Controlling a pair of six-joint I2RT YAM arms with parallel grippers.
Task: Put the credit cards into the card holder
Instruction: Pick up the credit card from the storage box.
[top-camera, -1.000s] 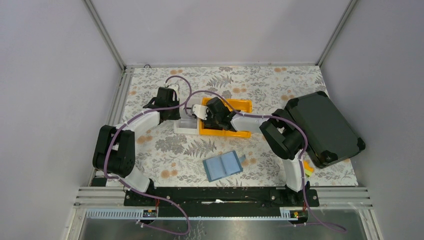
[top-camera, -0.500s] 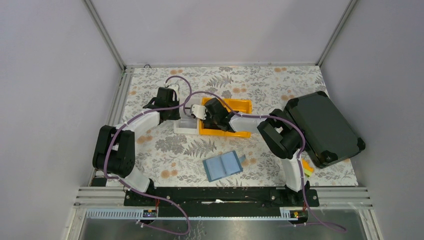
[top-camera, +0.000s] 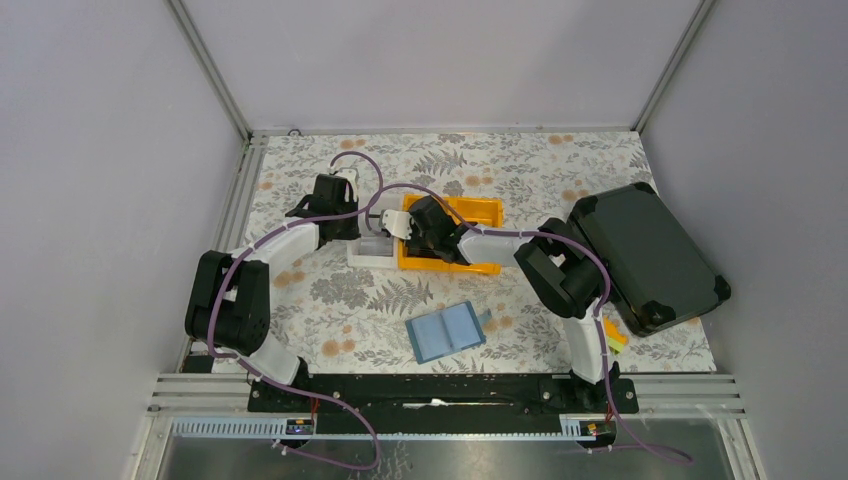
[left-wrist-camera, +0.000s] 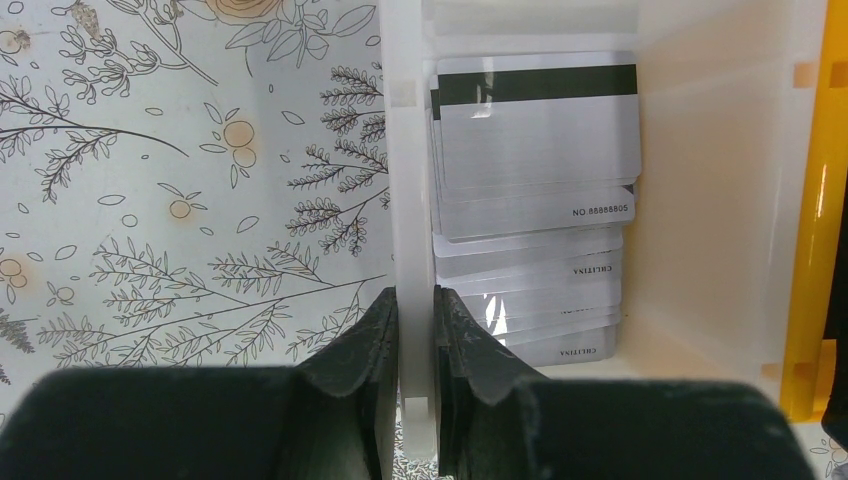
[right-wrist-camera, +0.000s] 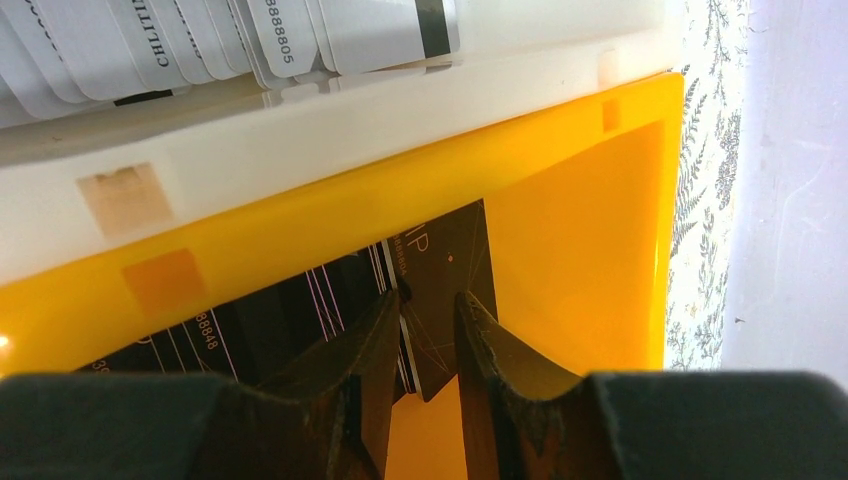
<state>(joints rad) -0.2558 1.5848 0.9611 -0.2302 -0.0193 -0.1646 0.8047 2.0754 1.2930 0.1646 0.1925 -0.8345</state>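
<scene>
Your right gripper (right-wrist-camera: 428, 305) is straddling a thin dark credit card (right-wrist-camera: 450, 250) in the orange plastic bin (right-wrist-camera: 580, 200), grip unclear; your left gripper (left-wrist-camera: 415, 300) is pinching the wall of the white plastic bin (left-wrist-camera: 405, 150) beside pale cards (left-wrist-camera: 540, 140).

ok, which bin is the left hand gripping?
The white plastic bin of pale cards; its wall sits in the left hand. The orange plastic bin holds dark cards.

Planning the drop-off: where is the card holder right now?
In the top view the card holder lies open on the table, centred toward the near edge, nearer than the orange bin.
</scene>
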